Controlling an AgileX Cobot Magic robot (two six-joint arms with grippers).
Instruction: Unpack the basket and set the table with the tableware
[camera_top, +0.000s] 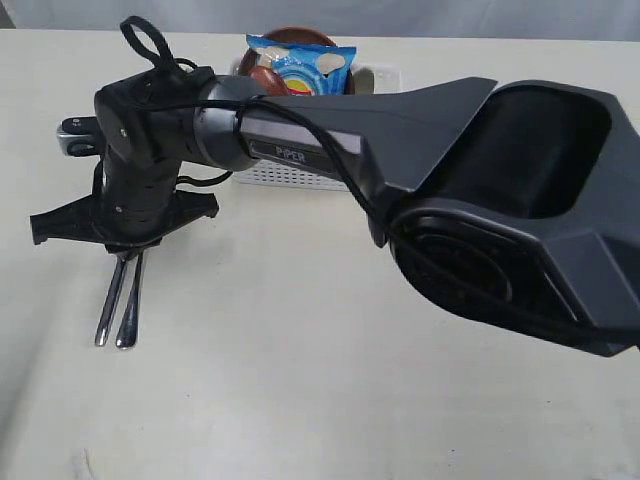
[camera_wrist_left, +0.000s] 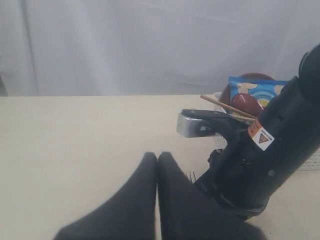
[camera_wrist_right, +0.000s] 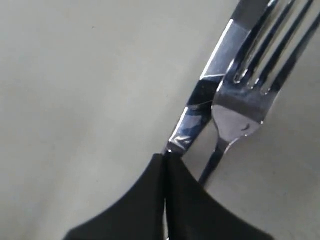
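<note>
The unpacking looks partly done. The shiny steel knife (camera_wrist_right: 210, 95) and shiny steel fork (camera_wrist_right: 240, 115) already lie side by side on the plain cream-white bench (camera_top: 300, 380), out of the white perforated plastic basket (camera_top: 290, 178), off its left end and on its camera side. The small brown round plate (camera_top: 290, 38), the blue chip bag (camera_top: 300, 68), the two wooden chopsticks (camera_wrist_left: 225, 106) and the reddish-brown spoon (camera_wrist_left: 247, 102) are still in the basket.

The step in hand seems to be the placing or straightening of the cutlery. The right hand (camera_wrist_right: 165, 157) has reached across, past the left end of the basket, and its fingers are pressed fully together with nothing visibly clamped between them. Its tips sit right at the knife; whether they touch it cannot be told.

The left hand (camera_wrist_left: 157, 160) is also closed and empty, hanging over bare bench well to the left of the basket.

The next move probably calls for lifting the right hand clear without nudging the knife, then opening it over the basket for another piece.
</note>
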